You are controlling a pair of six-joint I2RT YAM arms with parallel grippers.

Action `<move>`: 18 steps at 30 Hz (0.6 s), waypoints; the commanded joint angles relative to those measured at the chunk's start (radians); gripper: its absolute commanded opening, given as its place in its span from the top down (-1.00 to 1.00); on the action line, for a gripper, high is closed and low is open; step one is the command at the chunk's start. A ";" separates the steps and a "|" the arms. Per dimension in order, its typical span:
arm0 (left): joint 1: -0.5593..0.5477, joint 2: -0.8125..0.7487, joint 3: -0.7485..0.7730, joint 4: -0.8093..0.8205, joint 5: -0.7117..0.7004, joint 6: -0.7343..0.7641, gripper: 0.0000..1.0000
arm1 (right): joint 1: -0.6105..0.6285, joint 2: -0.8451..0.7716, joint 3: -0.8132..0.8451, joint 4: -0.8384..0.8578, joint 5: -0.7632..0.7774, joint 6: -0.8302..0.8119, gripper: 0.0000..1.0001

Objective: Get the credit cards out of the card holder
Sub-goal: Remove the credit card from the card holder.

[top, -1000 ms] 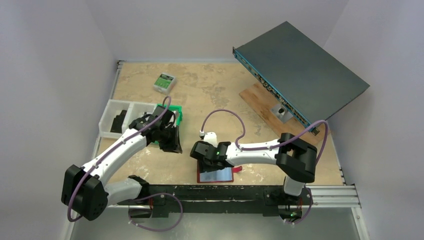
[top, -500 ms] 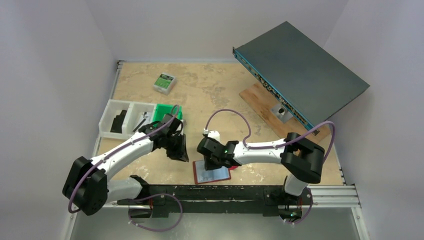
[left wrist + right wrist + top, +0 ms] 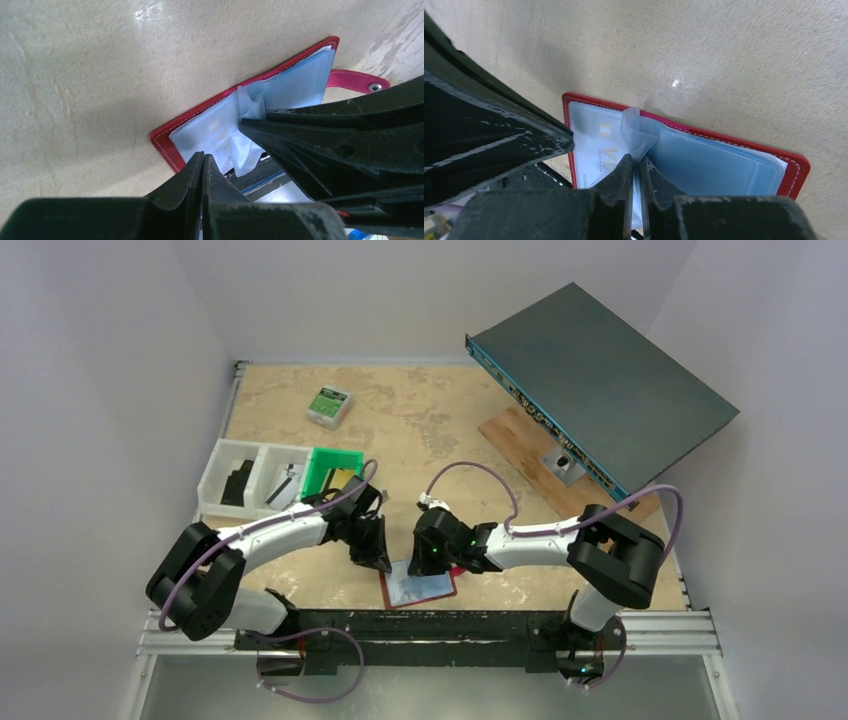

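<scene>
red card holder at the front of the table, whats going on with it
The card holder lies open at the near edge of the table. The right gripper is pinched on one of its pale blue inner sleeves, holding a fold of it up. The left gripper is shut, its tips at the holder's edge. A card shows inside a pocket; it is not out yet.

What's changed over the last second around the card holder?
The left gripper swung right from the green bin to the card holder, jaws shut. The right gripper pinched an inner sleeve. The holder slid slightly left. Everything else stayed.
</scene>
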 commanded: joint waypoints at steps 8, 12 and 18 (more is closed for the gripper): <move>-0.053 0.107 0.003 0.116 0.030 -0.055 1.00 | -0.031 0.000 -0.088 0.156 -0.097 0.055 0.92; -0.060 0.122 -0.001 0.122 0.028 -0.064 1.00 | -0.042 -0.013 -0.114 0.199 -0.113 0.084 0.90; -0.063 0.133 -0.014 0.146 0.049 -0.092 1.00 | -0.048 -0.064 -0.083 0.180 -0.110 0.079 0.57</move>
